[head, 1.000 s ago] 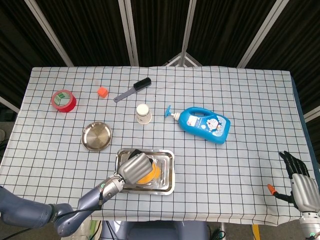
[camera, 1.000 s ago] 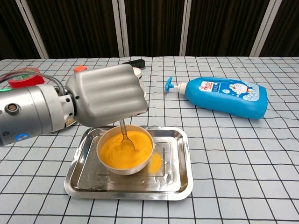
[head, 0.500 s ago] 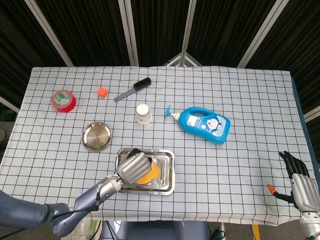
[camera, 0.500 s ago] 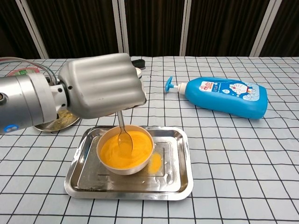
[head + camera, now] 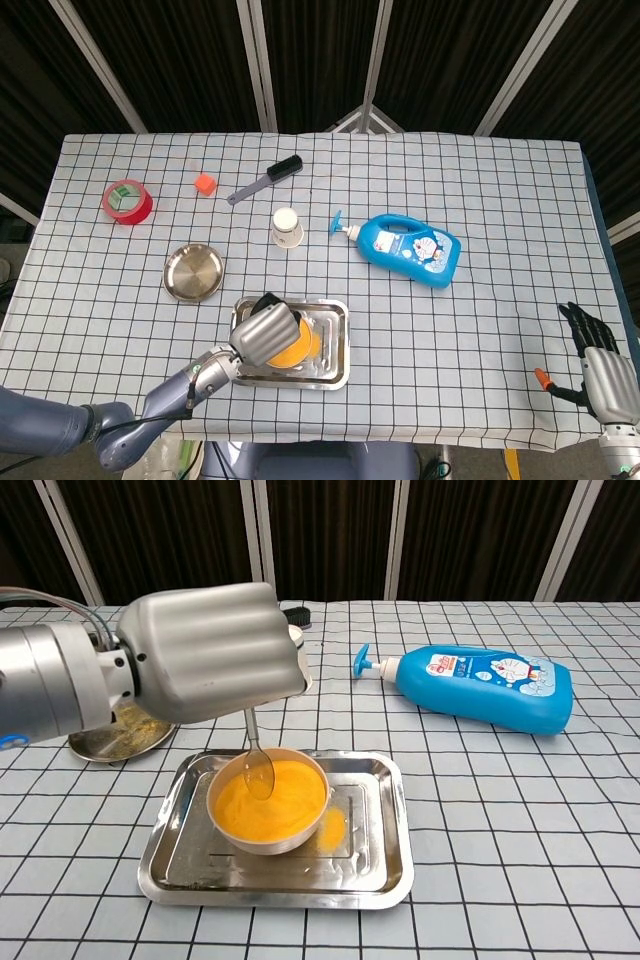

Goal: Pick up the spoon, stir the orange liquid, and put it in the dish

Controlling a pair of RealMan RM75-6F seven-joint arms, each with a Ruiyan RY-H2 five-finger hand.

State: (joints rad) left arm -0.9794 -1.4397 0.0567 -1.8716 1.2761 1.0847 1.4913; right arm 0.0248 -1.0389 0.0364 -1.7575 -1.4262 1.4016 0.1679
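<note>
Chest view gives us the clearest look: our left hand (image 5: 205, 650) is closed around the handle of the spoon (image 5: 255, 765), which hangs down with its bowl at the surface of the orange liquid (image 5: 270, 802), near the left side of the white bowl (image 5: 268, 838). That bowl sits in a steel tray (image 5: 385, 840) on the checked counter (image 5: 520, 810). Some orange is spilled on the tray floor just right of the bowl. The round dish (image 5: 194, 272) lies beside the tray, up and to the left in the head view, apart from it. Our right hand (image 5: 608, 375) rests at the counter's far right edge, fingers extended and apart, holding nothing. A blue bottle (image 5: 480, 687) lies on its side beyond the tray.
</note>
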